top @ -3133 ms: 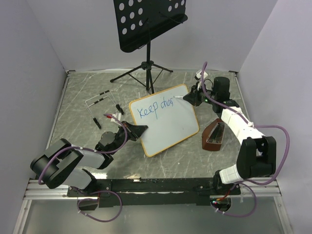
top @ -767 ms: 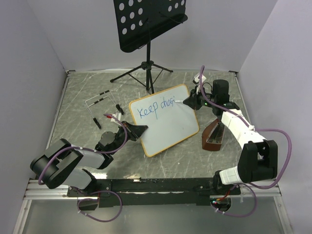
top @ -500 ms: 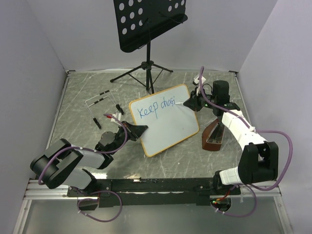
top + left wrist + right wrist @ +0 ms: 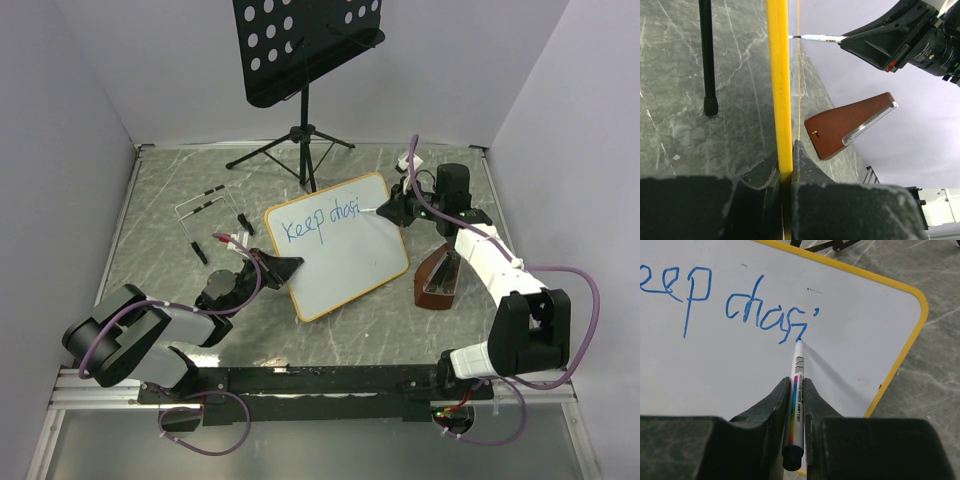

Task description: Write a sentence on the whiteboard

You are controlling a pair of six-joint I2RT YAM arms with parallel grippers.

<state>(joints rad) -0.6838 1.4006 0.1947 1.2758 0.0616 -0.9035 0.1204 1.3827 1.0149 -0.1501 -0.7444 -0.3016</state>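
While the left gripper (image 4: 291,266) pinches the whiteboard's (image 4: 345,258) left edge, it sits in the middle of the table (image 4: 160,265), its writing (image 4: 318,222) slanting up toward the far right. The right gripper (image 4: 386,209) squeezes a marker (image 4: 796,390), tip on the last letter. Bare white lies below.

Black music stand (image 4: 310,50) at back; brown metronome (image 4: 437,277) right.

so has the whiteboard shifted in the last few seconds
No. The whiteboard lies at the same angle, its far corner just as close to the music stand legs, left hand shut on its edge.
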